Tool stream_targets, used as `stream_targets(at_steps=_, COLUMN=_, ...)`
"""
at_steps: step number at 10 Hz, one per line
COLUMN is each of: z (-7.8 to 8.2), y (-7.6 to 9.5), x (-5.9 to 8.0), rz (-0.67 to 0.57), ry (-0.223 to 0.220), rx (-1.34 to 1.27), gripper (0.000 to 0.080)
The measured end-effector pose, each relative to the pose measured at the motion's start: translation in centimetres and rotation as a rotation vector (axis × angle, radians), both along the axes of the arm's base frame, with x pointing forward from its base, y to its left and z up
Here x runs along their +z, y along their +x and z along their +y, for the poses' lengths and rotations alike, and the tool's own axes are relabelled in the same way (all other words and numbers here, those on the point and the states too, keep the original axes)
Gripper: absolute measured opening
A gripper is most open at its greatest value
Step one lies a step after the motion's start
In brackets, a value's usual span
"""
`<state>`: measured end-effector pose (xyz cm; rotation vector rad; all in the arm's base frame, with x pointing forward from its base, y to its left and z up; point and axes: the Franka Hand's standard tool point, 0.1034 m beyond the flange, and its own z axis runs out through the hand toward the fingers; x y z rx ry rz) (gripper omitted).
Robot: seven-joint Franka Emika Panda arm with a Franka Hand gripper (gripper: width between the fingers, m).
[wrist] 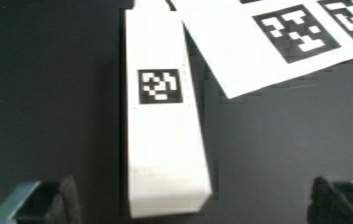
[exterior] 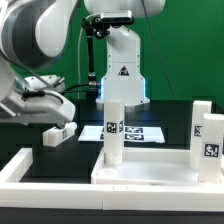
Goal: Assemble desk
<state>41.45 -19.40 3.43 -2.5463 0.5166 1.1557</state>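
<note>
The white tabletop slab (exterior: 150,170) lies at the front with three leg blocks standing upright on it, one near its left end and two at the exterior view's right (exterior: 207,130). Another leg block (exterior: 60,133) lies flat on the dark table at the left. In the wrist view this block (wrist: 164,120) runs lengthwise with its tag facing up. My gripper (exterior: 52,105) hovers above it, open and empty (wrist: 191,205). Its fingers (wrist: 40,200) stand wide on either side of the block's near end without touching it.
The marker board (exterior: 128,131) lies flat behind the tabletop, and one corner of it lies right beside the lying leg in the wrist view (wrist: 271,45). A long white border rail (exterior: 25,165) runs along the front left. The robot base (exterior: 120,60) stands at the back.
</note>
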Motion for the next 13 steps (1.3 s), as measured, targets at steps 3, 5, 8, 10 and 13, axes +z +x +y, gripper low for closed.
stream_targets(at_steps=3, z=1.1, y=-1.3, x=-2.4, rz=0.036, ry=-0.026, rx=-0.008, gripper=0.0649)
stream_targets(at_steps=5, z=1.1, y=-1.4, x=-2.5, rz=0.041, ry=-0.03, rx=-0.012, gripper=0.0649)
stream_targets(at_steps=8, z=1.0, y=-1.4, x=-2.4, rz=0.041, ry=-0.03, rx=-0.013, gripper=0.0355)
stream_targets(at_steps=10, z=1.0, y=-1.5, x=-2.4, rz=0.042, ry=-0.03, rx=-0.013, gripper=0.0288)
stream_targets(at_steps=13, z=1.0, y=-1.5, x=-2.4, rz=0.042, ry=-0.03, rx=-0.014, gripper=0.0288)
